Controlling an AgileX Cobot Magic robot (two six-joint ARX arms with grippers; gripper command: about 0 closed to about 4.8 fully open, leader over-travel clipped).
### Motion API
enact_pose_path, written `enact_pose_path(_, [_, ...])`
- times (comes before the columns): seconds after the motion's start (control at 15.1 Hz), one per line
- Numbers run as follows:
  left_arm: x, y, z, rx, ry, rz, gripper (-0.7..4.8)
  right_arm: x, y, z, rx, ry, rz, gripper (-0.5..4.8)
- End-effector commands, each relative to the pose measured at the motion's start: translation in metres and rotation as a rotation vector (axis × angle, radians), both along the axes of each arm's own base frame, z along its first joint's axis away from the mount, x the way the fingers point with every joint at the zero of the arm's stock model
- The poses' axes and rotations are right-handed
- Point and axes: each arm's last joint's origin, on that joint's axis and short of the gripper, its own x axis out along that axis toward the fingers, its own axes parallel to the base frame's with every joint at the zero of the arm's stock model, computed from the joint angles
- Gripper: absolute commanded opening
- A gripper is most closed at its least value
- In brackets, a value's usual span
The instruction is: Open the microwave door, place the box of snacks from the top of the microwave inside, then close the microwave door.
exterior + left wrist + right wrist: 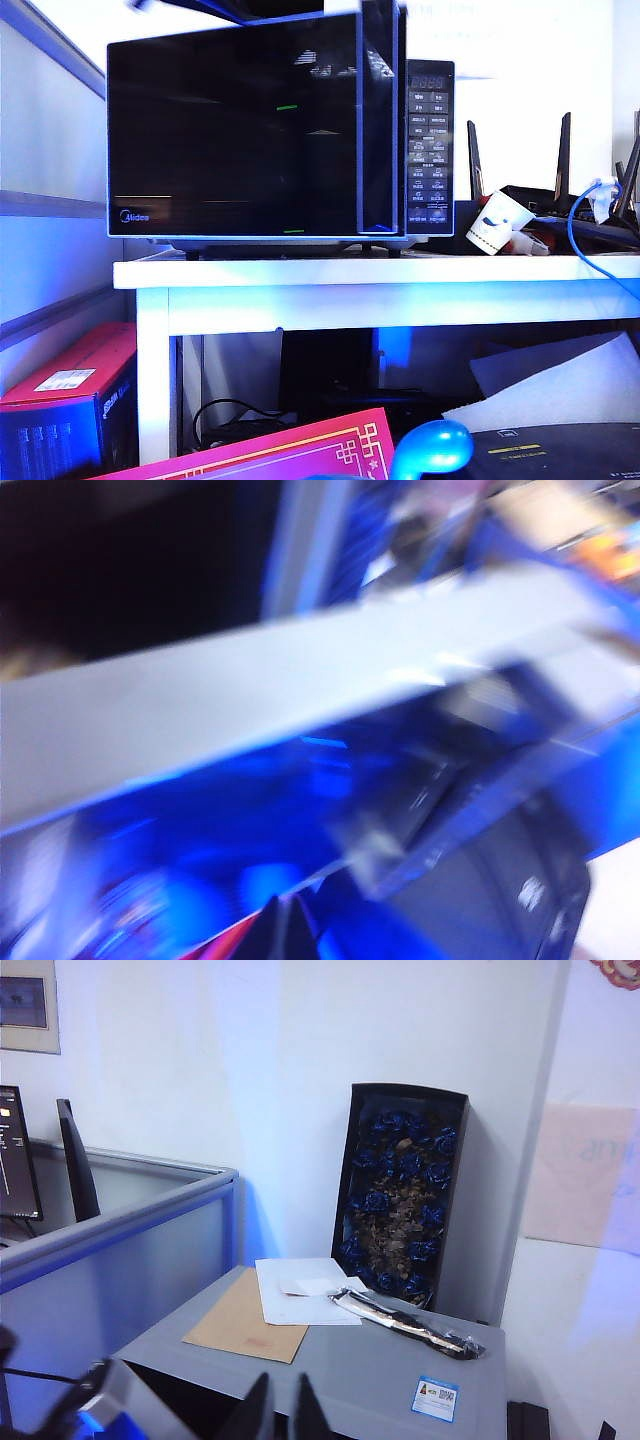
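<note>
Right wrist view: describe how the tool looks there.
The right tool shows as two slim black fingers, tapering upward to narrow tips. No cables or markings are visible on them. The left tool is too blurred to describe.
</note>
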Motion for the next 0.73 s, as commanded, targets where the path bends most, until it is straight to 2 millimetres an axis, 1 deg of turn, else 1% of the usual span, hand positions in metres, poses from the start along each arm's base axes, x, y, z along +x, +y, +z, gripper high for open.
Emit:
enact_pose_path(0.07, [0.022, -0.009, -0.008, -0.058, -0.085, -0.061, -0.05, -0.002, -0.001, 0.004, 0.017, -0.036, 0.002, 0.39])
enact_pose_path(0.33, [0.049, -0.018, -0.026, -0.077, -0.149, -0.063, -0.05, -0.001, 0.000, 0.007, 0.031, -0.062, 0.002, 0.39])
enact_pose_path(0.53, [0.061, -0.031, -0.035, -0.095, -0.216, -0.073, -0.05, -0.001, 0.000, 0.008, 0.040, -0.078, 0.002, 0.39])
enact_pose_path(0.59, [0.062, -0.038, -0.035, -0.099, -0.238, -0.078, -0.05, -0.001, 0.000, 0.009, 0.043, -0.085, 0.002, 0.39])
enact_pose_path(0.73, [0.064, -0.056, -0.037, -0.092, -0.308, -0.035, -0.05, -0.002, -0.001, 0.010, 0.050, -0.097, 0.003, 0.39])
